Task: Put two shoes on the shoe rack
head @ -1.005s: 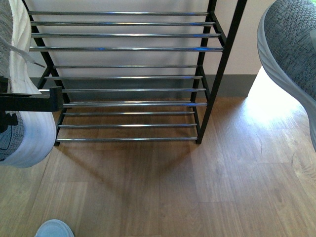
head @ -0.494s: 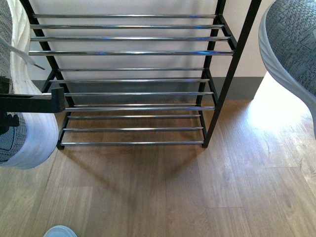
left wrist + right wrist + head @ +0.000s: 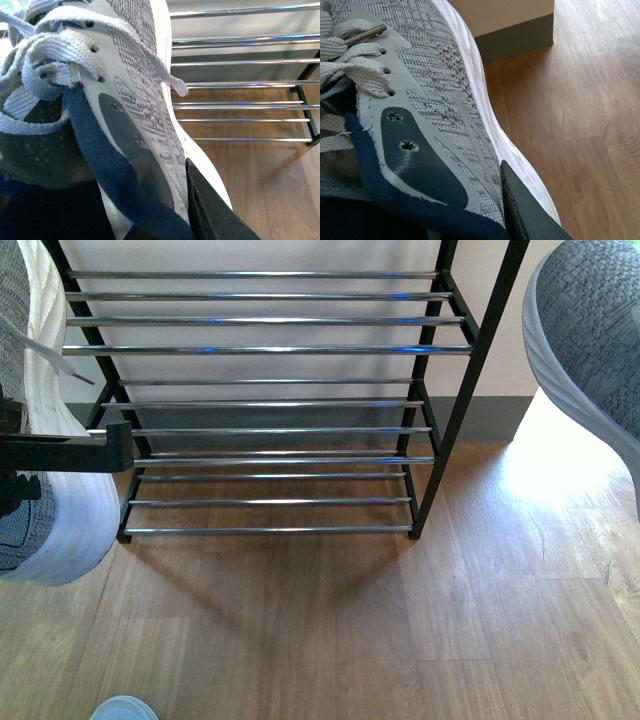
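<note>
The shoe rack (image 3: 270, 350) stands ahead against the wall, with a black frame and chrome bar tiers that hold nothing. My left gripper (image 3: 165, 222) is shut on the collar of a grey knit shoe (image 3: 135, 115), with one black finger (image 3: 210, 210) outside on its side. That shoe hangs at the far left of the front view (image 3: 60, 520), just left of the rack. My right gripper (image 3: 470, 225) is shut on the other shoe (image 3: 435, 85), with a black finger (image 3: 525, 210) on its side. This shoe hangs at the upper right of the front view (image 3: 590, 330), right of the rack.
The floor is wood planks (image 3: 330, 640). A pale wall with a grey baseboard (image 3: 490, 415) runs behind the rack. A wall corner (image 3: 515, 30) shows beyond the right shoe. A pale blue rounded thing (image 3: 122, 708) lies at the front view's lower left edge.
In the front view the rack has stayed in the same place over the last second. The left shoe sits at about the same height. Both shoes stay gripped.
</note>
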{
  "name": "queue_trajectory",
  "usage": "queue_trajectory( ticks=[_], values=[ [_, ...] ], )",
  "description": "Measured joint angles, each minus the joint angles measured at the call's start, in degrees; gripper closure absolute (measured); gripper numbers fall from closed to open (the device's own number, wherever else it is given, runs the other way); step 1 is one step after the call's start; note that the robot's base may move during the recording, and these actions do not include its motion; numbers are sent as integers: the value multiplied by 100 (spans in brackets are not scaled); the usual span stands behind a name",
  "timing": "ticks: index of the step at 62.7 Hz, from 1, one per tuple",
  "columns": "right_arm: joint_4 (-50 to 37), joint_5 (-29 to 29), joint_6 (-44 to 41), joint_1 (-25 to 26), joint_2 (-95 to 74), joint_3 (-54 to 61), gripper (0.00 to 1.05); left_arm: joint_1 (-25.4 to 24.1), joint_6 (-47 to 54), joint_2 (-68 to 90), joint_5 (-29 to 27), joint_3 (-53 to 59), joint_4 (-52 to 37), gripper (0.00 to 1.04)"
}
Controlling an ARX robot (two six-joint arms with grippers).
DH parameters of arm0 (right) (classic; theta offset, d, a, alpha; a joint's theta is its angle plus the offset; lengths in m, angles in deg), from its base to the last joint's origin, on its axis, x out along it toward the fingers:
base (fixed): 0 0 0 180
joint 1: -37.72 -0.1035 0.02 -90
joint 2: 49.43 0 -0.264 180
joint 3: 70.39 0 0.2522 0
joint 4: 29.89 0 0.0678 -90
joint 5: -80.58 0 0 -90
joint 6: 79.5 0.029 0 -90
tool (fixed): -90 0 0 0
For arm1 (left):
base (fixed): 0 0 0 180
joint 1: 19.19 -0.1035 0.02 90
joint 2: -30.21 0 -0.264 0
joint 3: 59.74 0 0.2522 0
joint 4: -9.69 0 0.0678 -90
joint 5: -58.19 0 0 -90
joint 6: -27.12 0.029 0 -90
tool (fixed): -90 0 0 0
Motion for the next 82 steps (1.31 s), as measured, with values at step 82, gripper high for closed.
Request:
queue_trajectory(
  ticks=[82],
  values=[
    [-2181,645,-522,-382,-98,286,103,0,2,-2,-9,4,0,103]
  ],
)
